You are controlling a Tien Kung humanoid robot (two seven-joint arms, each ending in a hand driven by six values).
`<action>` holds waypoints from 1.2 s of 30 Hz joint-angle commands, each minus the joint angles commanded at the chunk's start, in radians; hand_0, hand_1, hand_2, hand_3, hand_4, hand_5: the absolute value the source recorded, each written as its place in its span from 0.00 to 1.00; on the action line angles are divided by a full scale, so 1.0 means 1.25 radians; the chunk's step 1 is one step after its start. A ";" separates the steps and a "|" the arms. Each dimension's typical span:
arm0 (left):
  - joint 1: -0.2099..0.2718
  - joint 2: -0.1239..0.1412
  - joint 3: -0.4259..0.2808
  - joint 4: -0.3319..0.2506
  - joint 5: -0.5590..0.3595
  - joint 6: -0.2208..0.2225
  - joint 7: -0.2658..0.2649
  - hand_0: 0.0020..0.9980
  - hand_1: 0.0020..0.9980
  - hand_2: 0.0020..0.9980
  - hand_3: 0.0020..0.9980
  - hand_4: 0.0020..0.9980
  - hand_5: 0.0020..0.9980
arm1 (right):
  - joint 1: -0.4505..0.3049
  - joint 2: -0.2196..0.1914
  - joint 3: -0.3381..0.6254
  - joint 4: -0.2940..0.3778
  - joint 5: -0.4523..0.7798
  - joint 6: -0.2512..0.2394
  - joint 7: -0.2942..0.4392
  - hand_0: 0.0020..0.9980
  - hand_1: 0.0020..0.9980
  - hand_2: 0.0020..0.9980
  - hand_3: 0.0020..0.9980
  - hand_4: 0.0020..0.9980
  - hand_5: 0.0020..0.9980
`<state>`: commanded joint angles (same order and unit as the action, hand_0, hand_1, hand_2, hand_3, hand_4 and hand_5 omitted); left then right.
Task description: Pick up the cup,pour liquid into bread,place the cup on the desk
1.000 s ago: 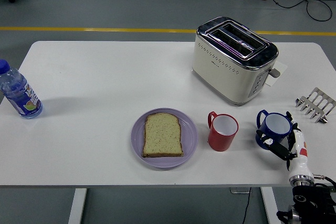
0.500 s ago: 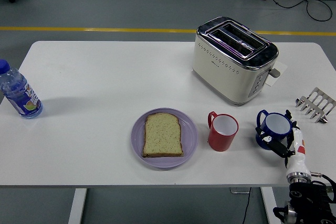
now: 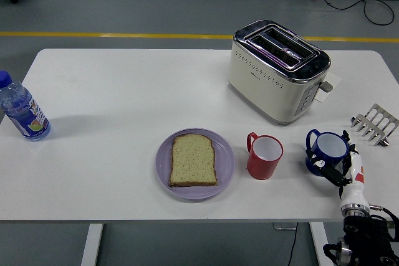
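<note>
Your white table (image 3: 124, 98) carries, far forward and to the left of your right hand (image 3: 341, 169), a cream toaster (image 3: 278, 70); further left again and level with the hand sits the purple plate (image 3: 225, 166) with its slice of bread (image 3: 194, 160). Well off to the far left stands a water bottle (image 3: 22, 110), and just forward and right of the hand lies a small metal toast rack (image 3: 374, 124). Your left hand is out of view.

The step in hand looks like securing a cup. The blue cup (image 3: 327, 151) stands on the table directly in front of your hand, touching its fingers (image 3: 325, 168), which reach around both sides of the cup's body. Whether they truly pinch it or merely rest against it, you cannot tell from this angle. Before lifting, close until the cup is firmly seated and keep it upright, so nothing spills early.

A red cup (image 3: 265, 156) stands to the left, between your hand and the plate. When you carry towards the bread, lift high enough to pass over it.
</note>
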<state>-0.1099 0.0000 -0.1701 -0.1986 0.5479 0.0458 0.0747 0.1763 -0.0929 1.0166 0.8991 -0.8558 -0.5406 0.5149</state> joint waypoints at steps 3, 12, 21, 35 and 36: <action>0.000 0.000 0.000 0.000 0.001 0.000 0.000 0.64 0.65 0.66 0.55 0.32 0.84 | 0.006 0.000 -0.007 -0.010 0.004 -0.004 0.005 0.90 0.81 0.90 0.99 0.96 0.17; 0.000 0.000 0.000 -0.001 0.000 0.000 0.000 0.64 0.65 0.66 0.55 0.32 0.84 | 0.020 -0.001 -0.013 -0.029 0.036 -0.003 0.027 0.83 0.76 0.84 0.95 0.94 0.16; 0.004 0.000 0.002 -0.001 0.001 -0.001 0.000 0.64 0.65 0.66 0.55 0.32 0.84 | 0.017 -0.002 -0.019 -0.038 0.072 -0.002 0.049 0.65 0.62 0.66 0.78 0.79 0.09; 0.012 0.000 0.010 0.000 -0.002 -0.001 0.000 0.64 0.65 0.66 0.55 0.32 0.84 | 0.009 -0.004 -0.013 -0.022 0.090 -0.008 0.075 0.55 0.50 0.56 0.68 0.76 0.06; 0.012 0.000 0.011 0.000 -0.001 -0.001 0.000 0.64 0.65 0.66 0.55 0.32 0.84 | 0.008 -0.005 -0.009 -0.017 0.089 -0.010 0.077 0.55 0.50 0.56 0.68 0.76 0.06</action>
<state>-0.0943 0.0000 -0.1570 -0.1988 0.5463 0.0451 0.0746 0.1865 -0.0998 1.0056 0.8778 -0.7445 -0.5526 0.6108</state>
